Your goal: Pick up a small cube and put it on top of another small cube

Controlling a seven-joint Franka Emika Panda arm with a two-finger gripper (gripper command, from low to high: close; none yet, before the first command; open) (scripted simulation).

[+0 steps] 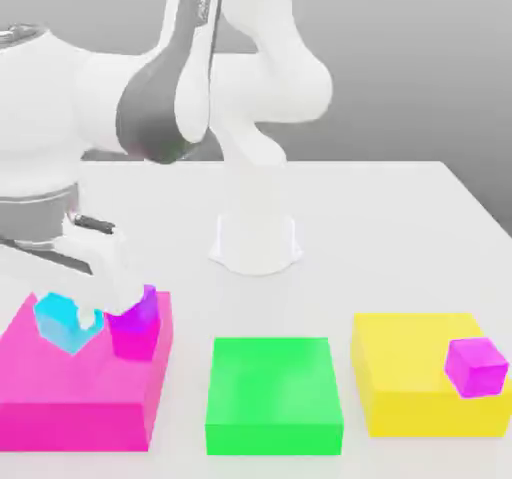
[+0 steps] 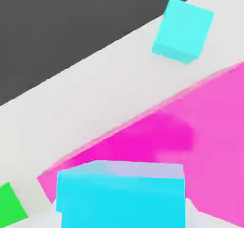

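Cyan cube (image 1: 66, 323) gripped in my gripper (image 2: 123, 214), lower left; a sideways drift could topple the purple cube (image 1: 136, 329).

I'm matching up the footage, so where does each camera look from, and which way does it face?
Exterior view: off the arm, exact spot unknown; it looks slightly down across the table towards the robot's base, showing the arm and gripper too.
Hand view: on the hand, looking down past a cyan cube between the pale fingertips.
Shared: the pink block and green block.
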